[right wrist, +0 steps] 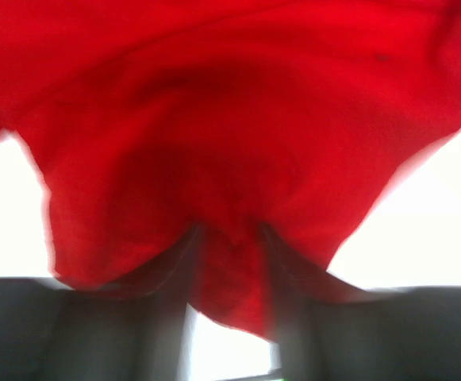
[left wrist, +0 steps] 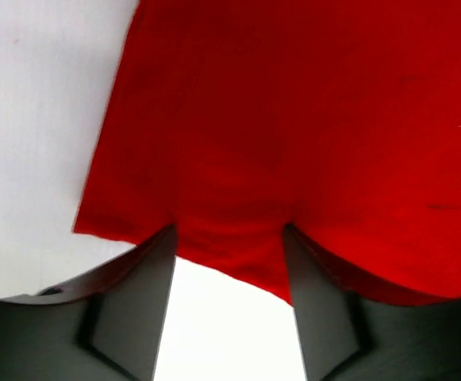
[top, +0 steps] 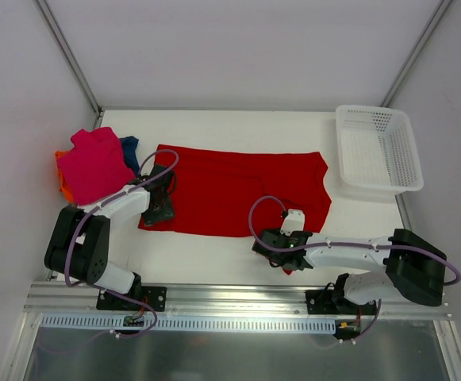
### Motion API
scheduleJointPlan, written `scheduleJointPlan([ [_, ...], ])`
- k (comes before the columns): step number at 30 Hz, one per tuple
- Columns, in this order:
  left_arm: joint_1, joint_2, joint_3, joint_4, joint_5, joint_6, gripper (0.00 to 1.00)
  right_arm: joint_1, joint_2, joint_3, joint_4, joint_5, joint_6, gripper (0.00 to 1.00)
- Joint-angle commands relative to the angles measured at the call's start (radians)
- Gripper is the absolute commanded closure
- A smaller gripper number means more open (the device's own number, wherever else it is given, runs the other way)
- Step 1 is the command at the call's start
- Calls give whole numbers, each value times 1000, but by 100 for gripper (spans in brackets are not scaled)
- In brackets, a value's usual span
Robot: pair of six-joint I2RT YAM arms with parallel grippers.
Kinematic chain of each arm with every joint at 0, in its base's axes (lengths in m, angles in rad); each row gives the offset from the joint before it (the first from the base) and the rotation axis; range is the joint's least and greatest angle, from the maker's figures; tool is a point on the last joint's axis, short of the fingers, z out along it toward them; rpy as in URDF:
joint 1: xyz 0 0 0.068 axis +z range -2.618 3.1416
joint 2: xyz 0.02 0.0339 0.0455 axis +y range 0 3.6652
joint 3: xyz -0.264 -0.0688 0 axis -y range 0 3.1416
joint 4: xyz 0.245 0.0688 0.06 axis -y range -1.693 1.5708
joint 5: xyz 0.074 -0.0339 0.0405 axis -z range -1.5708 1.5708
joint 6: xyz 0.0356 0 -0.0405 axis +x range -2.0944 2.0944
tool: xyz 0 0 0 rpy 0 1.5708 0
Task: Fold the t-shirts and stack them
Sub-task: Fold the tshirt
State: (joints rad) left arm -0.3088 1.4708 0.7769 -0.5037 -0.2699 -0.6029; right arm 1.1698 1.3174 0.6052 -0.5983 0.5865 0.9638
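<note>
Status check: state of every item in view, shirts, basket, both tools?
red t-shirt: spread out, unfolded, near edge not yet pinched
left tool: half open, closing on red t-shirt
right tool: partly open, closing on red t-shirt, cloth bunched between its fingers
magenta t-shirt: top of pile, far left
orange t-shirt: under magenta, only an edge showing
dark blue t-shirt: under magenta, only an edge showing
basket: upright, empty

Beyond the red t-shirt (top: 238, 186) the desk (top: 238, 131) lies bare, and the nearer strip between the arms is open too. Left of it the heaped magenta-pink t-shirt (top: 94, 163), orange t-shirt (top: 62, 181) and dark blue t-shirt (top: 130, 149) block passage; right of it stands the white basket (top: 381, 188). The left pincer (left wrist: 230, 230) and right pincer (right wrist: 226, 238) are still open, closing on its near corners.
</note>
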Motion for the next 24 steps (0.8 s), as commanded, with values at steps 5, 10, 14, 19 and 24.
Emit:
scheduleJointPlan([
  [5, -9, 46, 2, -27, 11, 18, 85, 33, 97, -15, -4, -85, 19, 98],
  [10, -9, 42, 2, -26, 12, 22, 99, 50, 92, 13, -67, -65, 35, 99],
  [14, -9, 10, -1, -32, 3, 29, 100, 68, 74, 65, -170, -22, 50, 99],
  [19, -9, -26, -1, -50, -12, 26, 44, 73, 69, 100, -221, -4, 49, 99],
  [24, -26, -24, 5, -73, -43, 14, 20, 71, 62, 105, -259, 7, 53, 100],
])
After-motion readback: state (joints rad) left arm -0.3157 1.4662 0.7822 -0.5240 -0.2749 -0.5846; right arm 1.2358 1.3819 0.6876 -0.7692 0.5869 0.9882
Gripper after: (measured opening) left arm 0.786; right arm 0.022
